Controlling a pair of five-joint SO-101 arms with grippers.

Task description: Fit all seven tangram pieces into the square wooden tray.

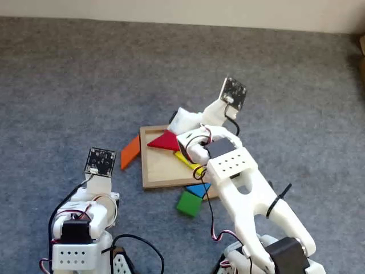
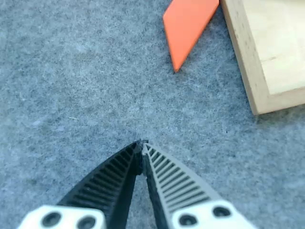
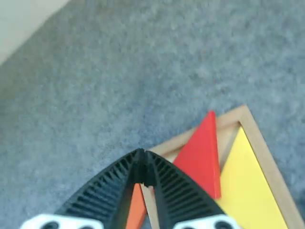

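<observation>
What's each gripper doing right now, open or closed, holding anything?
Left gripper: closed, nothing in it.
Right gripper: closed, nothing in it, above a corner of the wooden tray.

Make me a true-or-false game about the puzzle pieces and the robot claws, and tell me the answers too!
1. The red triangle lies in the wooden tray. True.
2. The green square lies in the tray. False: it sits on the carpet, outside the tray.
3. The left gripper holds the orange piece. False: it is shut on nothing, and the orange piece lies apart from it on the carpet.
4. The yellow piece lies beside the red triangle in the tray. True.
5. The right gripper is wide open. False: it is shut.
</observation>
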